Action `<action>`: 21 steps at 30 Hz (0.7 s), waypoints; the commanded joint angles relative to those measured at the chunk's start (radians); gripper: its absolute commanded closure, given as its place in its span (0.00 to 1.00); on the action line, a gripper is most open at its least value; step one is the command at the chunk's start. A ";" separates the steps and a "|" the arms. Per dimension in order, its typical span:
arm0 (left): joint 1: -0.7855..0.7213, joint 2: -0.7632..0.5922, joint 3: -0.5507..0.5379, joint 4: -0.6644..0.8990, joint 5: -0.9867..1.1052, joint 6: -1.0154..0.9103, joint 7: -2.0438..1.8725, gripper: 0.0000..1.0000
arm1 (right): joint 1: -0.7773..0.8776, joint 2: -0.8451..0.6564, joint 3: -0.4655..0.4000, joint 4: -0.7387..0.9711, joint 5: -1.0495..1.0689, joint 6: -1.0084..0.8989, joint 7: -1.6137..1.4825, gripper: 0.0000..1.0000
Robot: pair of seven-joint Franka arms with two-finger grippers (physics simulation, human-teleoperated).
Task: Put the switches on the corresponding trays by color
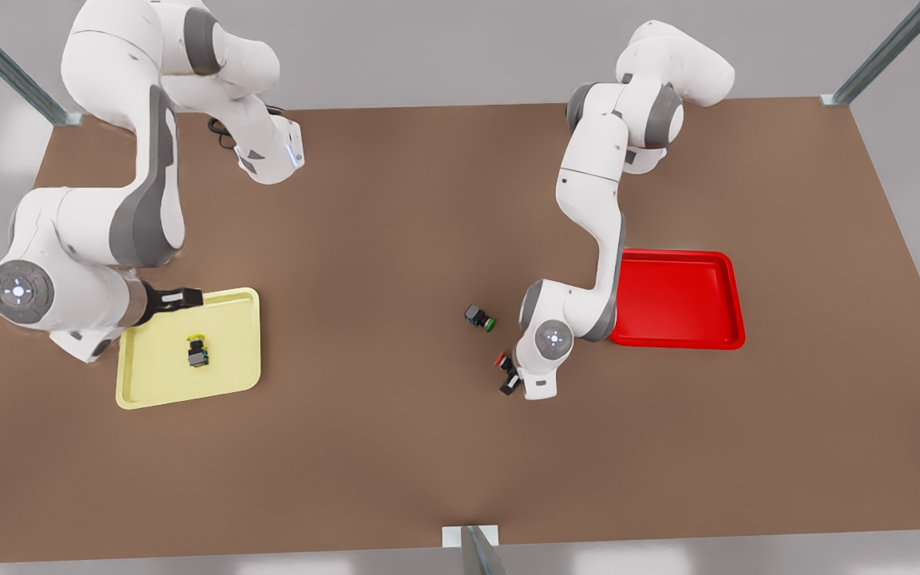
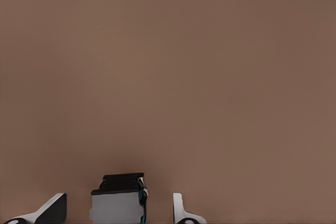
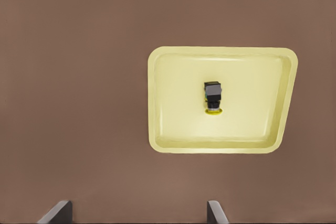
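The yellow switch point(image 1: 199, 351) point(image 3: 212, 96) lies inside the pale yellow tray point(image 1: 230, 319) point(image 3: 173, 103) at the front view's left. High above that tray's far edge hangs my right gripper point(image 1: 179, 299) point(image 3: 136, 212), open and holding nothing. Lying on the table is the red switch point(image 1: 500, 361), whose dark body point(image 2: 118, 199) sits between the fingers of my left gripper point(image 1: 509, 375) point(image 2: 119, 211). This gripper is low and open, with gaps on both sides of the switch. The red tray point(image 1: 680, 299) sits empty just to the right of that arm.
A switch with a green cap point(image 1: 479, 317) lies on the brown table point(image 1: 364, 239) just up and left of the left gripper. Metal frame posts stand at the table's corners and at the middle of its near edge.
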 commanded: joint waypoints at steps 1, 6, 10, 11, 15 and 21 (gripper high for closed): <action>0.000 0.000 0.000 -0.001 -0.004 0.003 0.004 0.04 | -0.047 -0.062 0.099 -0.048 -0.060 0.043 0.036 0.00; -0.005 -0.002 0.000 -0.007 -0.003 0.002 0.014 0.51 | -0.237 -0.182 0.353 -0.163 -0.135 0.134 0.140 0.00; -0.012 -0.011 0.002 -0.010 -0.001 -0.015 0.028 0.48 | -0.237 -0.163 0.354 -0.163 -0.137 0.137 0.142 0.00; -0.014 -0.009 0.002 -0.010 -0.001 -0.015 0.028 0.47 | -0.239 -0.165 0.354 -0.163 -0.135 0.143 0.142 0.00; -0.020 -0.009 0.002 -0.010 -0.003 -0.015 0.028 0.47 | -0.234 -0.162 0.354 -0.163 -0.137 0.145 0.142 0.00; -0.020 -0.012 0.003 -0.009 -0.003 -0.017 0.027 0.53 | -0.234 -0.162 0.354 -0.163 -0.137 0.145 0.142 0.00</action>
